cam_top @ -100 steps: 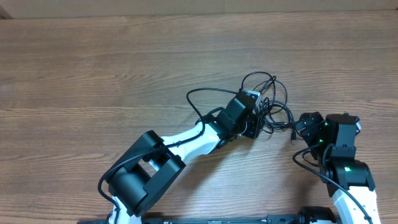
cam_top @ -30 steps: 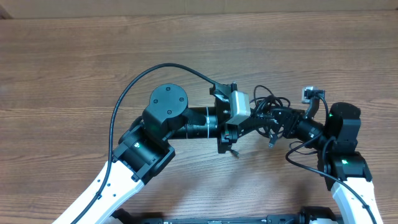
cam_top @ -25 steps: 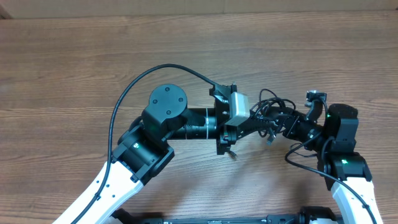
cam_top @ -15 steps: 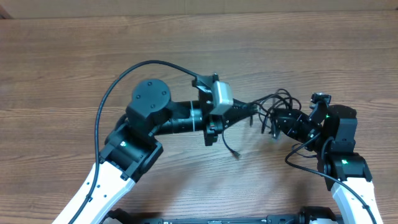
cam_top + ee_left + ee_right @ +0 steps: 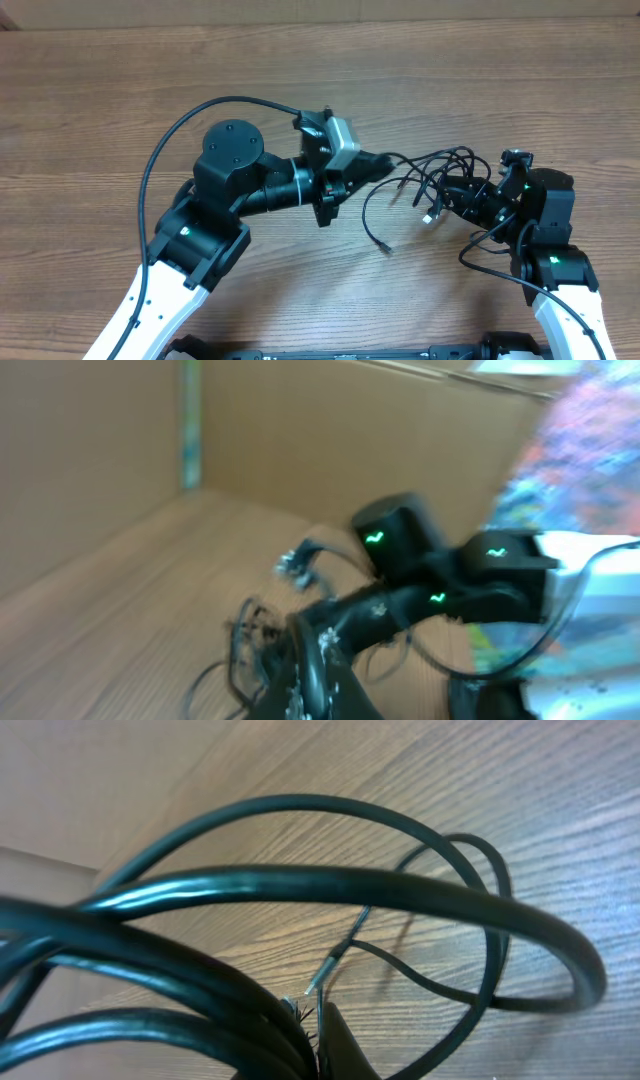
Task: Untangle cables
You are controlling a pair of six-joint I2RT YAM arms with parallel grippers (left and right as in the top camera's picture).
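— Left hand (image 5: pixel 384 163): state?
— Fingers are seen pinched together, with a single black strand of the cables (image 5: pixel 447 182) gripped at the tip. The strand is stretched rightward from there into the main bunch. The left wrist view is badly blurred; one dark finger (image 5: pixel 318 672), and a tangle of cables (image 5: pixel 243 650) and the right arm beyond it, can be made out.
— Right hand (image 5: pixel 468 200)?
— Closed on the bunch itself, at its right edge. The right wrist view is filled by glossy black loops (image 5: pixel 300 885) held close against a finger (image 5: pixel 338 1042). One silver plug tip (image 5: pixel 322 975) is seen among them, with wood grain behind.
— Lie of the cables?
— Bunched between the two hands, right of centre over the wooden tabletop (image 5: pixel 120 90). One loose end (image 5: pixel 383 247) is trailed out to the near left of the bunch. Grey plugs (image 5: pixel 428 215) are noted just below the knot; whether they rest on the wood cannot be told.
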